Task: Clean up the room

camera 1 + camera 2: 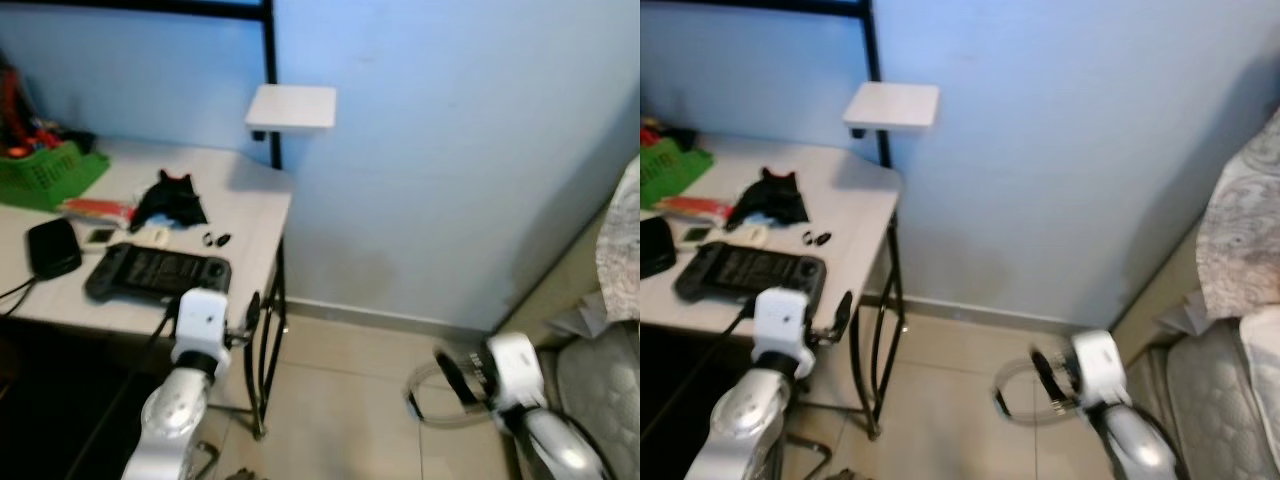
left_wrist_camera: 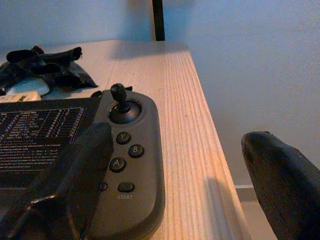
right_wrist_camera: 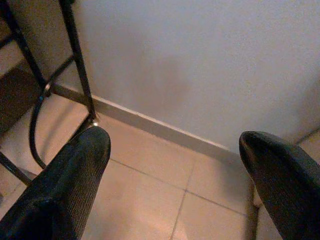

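Left gripper (image 2: 175,175) fingers spread wide at the dark grey handheld game console's (image 1: 157,271) end, holding nothing; console lies lengthwise along the pale wooden desk's (image 1: 255,215) front edge; right gripper (image 3: 175,170) wide, empty.

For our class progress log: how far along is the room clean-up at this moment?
Nothing looks tidied yet. The desk carries a handheld console, black cloth, green basket and other bits. In hand: the open left claw sits at the console's end, one finger over it. The right claw is open, holding nothing, above the floor. All clearing remains.

dark handheld console (image 1: 157,271), flat on desk (image 1: 255,215)
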Robot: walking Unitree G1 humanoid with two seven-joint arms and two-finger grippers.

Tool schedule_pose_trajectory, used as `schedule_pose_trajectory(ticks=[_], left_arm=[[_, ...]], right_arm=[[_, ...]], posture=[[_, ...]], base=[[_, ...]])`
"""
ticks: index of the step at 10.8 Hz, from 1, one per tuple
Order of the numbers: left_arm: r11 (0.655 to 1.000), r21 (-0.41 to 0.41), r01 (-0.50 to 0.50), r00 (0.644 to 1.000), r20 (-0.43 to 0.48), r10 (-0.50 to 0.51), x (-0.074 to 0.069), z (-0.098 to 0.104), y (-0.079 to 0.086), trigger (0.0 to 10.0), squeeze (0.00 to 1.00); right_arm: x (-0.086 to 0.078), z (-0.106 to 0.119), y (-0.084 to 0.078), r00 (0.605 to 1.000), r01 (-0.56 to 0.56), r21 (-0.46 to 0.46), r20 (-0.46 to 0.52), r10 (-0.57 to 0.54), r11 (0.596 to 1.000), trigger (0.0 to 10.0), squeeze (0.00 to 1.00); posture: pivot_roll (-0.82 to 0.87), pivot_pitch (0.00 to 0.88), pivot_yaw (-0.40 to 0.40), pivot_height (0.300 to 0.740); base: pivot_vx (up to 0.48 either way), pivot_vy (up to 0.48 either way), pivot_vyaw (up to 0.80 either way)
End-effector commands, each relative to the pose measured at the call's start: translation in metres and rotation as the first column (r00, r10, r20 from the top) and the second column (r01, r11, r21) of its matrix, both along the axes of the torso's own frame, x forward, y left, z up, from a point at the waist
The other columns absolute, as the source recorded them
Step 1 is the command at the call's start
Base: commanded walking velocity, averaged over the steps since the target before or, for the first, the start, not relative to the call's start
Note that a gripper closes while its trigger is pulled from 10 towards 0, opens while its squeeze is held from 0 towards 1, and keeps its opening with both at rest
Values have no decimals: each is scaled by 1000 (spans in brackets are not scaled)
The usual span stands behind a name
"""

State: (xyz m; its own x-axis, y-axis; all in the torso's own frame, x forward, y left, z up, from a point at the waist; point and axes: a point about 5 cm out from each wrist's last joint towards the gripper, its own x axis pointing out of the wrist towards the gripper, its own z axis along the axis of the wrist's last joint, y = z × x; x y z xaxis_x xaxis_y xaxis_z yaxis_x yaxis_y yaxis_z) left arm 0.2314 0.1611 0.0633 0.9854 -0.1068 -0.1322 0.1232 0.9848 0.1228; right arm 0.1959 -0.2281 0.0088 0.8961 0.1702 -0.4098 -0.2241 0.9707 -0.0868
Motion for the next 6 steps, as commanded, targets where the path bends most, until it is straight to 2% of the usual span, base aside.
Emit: schedule_pose_trajectory(ticks=[1, 2, 3, 4, 6], left_arm=[[1000, -19, 22, 996, -87, -23, -7, -14, -5, 10000, 0], [998, 22, 66, 997, -44, -65, -4, -6, -9, 10000, 0], [987, 126, 98, 991, 76, -108, 1, 12, -11, 10000, 0], [978, 198, 59, 969, 224, -104, 10, 35, -10, 10000, 0], [981, 193, 22, 958, 275, -75, 16, 44, -7, 10000, 0]], right_arm=[[5, 5, -1, 1000, -4, 0, 20, 4, 1000, 10000, 0], [8, 6, 4, 1000, -12, 7, 27, 11, 1000, 10000, 0], [9, 8, 9, 999, -22, 15, 47, 21, 1000, 10000, 0], [11, 11, 12, 996, -12, 33, 90, 9, 999, 10000, 0], [19, 16, 16, 991, 0, 52, 134, -7, 999, 10000, 0]], posture=[[34, 0, -20, 740], [38, 0, -18, 740], [44, 0, -18, 740], [48, 0, -18, 740], [47, 0, -15, 740]], base=[[0, 0, 0], [0, 0, 0], [0, 0, 0], [0, 0, 0], [0, 0, 0]])
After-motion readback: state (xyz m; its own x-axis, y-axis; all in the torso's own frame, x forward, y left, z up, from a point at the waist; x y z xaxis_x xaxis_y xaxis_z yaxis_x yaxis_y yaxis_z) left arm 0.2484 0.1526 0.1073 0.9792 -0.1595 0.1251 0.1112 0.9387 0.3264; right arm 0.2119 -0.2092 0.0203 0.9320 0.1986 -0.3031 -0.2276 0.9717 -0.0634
